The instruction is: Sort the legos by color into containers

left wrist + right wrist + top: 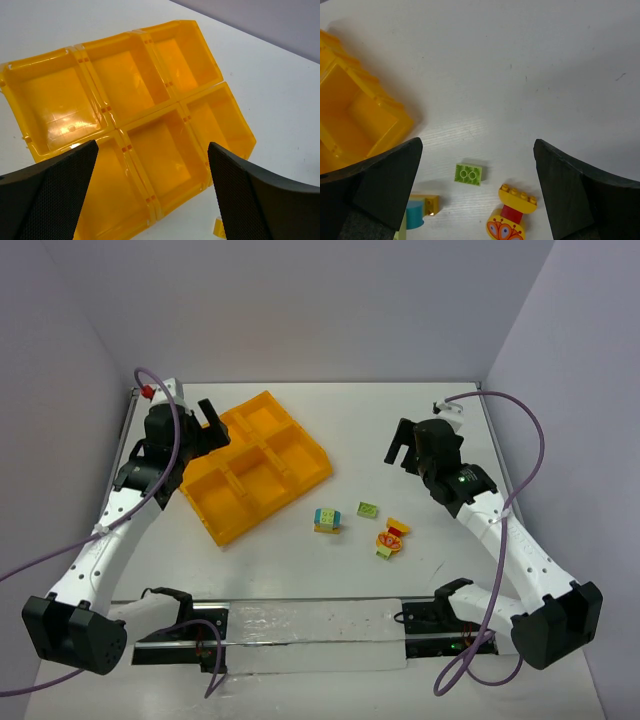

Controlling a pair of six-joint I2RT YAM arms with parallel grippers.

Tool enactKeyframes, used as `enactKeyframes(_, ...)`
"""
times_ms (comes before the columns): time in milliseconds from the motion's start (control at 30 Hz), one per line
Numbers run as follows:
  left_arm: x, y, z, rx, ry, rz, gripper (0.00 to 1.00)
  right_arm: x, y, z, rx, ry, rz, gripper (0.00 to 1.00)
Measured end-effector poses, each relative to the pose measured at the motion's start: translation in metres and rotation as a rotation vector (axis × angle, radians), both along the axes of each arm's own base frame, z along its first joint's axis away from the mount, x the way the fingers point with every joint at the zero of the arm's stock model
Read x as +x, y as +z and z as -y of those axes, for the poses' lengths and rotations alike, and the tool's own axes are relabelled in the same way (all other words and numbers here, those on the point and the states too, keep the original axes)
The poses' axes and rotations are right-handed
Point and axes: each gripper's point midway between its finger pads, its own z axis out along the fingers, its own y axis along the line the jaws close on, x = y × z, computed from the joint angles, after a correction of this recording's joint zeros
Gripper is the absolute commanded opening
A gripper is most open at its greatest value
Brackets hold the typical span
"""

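Note:
The orange-yellow tray with six compartments lies left of centre; all compartments look empty in the left wrist view. On the table to its right lie a teal, yellow and green clump, a single light green brick and a yellow, red and orange clump. My left gripper is open and empty above the tray's far left part. My right gripper is open and empty, above the table beyond the bricks. The right wrist view shows the green brick, the yellow-red clump and the teal clump.
A long clear strip lies along the near edge between the arm bases. Grey walls close the table at the back and sides. A tray corner shows at the left of the right wrist view.

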Motion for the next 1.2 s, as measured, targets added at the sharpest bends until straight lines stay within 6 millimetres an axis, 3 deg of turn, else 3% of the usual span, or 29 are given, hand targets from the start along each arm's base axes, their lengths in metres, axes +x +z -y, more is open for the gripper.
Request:
enactKeyframes(367, -0.002, -0.002, 0.001, 0.005, -0.001, -0.01, 0.99, -0.005, 0.002, -0.001, 0.018, 0.014, 0.025, 1.0)
enactKeyframes(467, -0.005, -0.003, 0.015, 0.028, -0.027, -0.021, 0.98, -0.005, 0.003, -0.002, 0.021, 0.019, 0.028, 1.0)
enactKeyframes(533, -0.008, 0.0, 0.039, 0.043, -0.076, -0.027, 0.96, -0.005, 0.001, -0.001, 0.02, 0.018, 0.027, 1.0)
enactKeyframes(667, -0.023, -0.004, 0.108, 0.053, -0.2, -0.061, 0.93, -0.008, -0.001, 0.003, 0.012, 0.002, 0.031, 1.0)
enactKeyframes(800, -0.041, -0.025, 0.183, 0.056, -0.284, -0.142, 0.92, -0.01, 0.004, 0.008, 0.01, -0.02, 0.05, 1.0)
enactKeyframes(900, -0.059, -0.052, 0.231, 0.08, -0.33, -0.218, 0.91, -0.012, 0.011, 0.012, 0.014, -0.036, 0.076, 1.0)
enactKeyframes(1033, -0.078, -0.086, 0.26, 0.121, -0.342, -0.311, 0.88, -0.016, 0.022, 0.02, 0.016, -0.064, 0.115, 1.0)
enactKeyframes(1200, -0.089, -0.102, 0.258, 0.129, -0.312, -0.373, 0.85, -0.02, 0.032, 0.031, 0.016, -0.099, 0.149, 1.0)
